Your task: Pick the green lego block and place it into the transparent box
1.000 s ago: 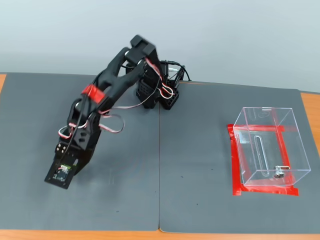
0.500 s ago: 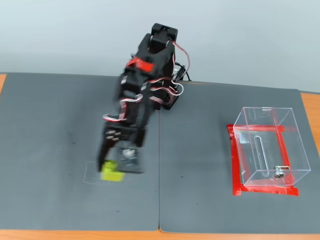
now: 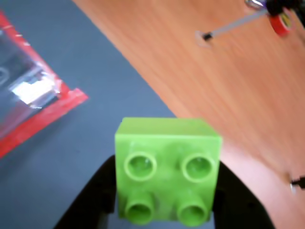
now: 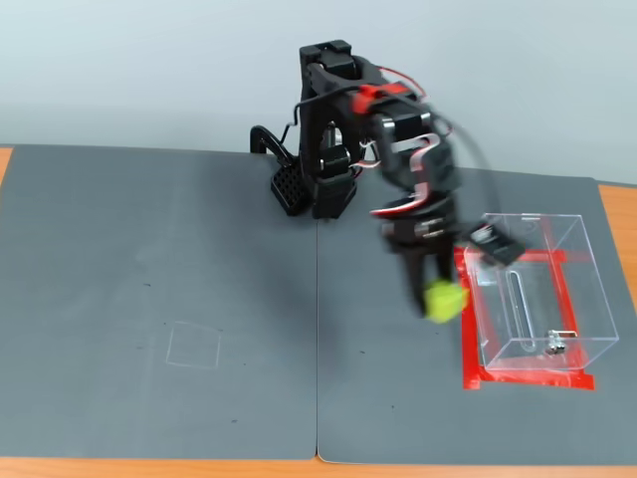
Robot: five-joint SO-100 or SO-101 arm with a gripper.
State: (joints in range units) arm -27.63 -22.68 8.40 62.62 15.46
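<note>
The green lego block (image 3: 167, 169) is a lime square brick with four round studs. It fills the lower middle of the wrist view, clamped between my two black fingers (image 3: 97, 195). In the fixed view my gripper (image 4: 436, 299) is shut on the block (image 4: 444, 300) and holds it in the air just left of the transparent box (image 4: 537, 299). The box is clear acrylic with red tape (image 4: 528, 378) around its base and a small metal fitting (image 4: 555, 346) at its near wall. In the wrist view a corner of the box (image 3: 28, 86) shows at the left edge.
A dark grey mat (image 4: 159, 319) covers the table, with a seam down its middle. The wooden table edge (image 3: 228, 81) shows in the wrist view, with a cable and a red-taped part (image 3: 281, 21) at top right. The arm's base (image 4: 323, 189) stands at the mat's back.
</note>
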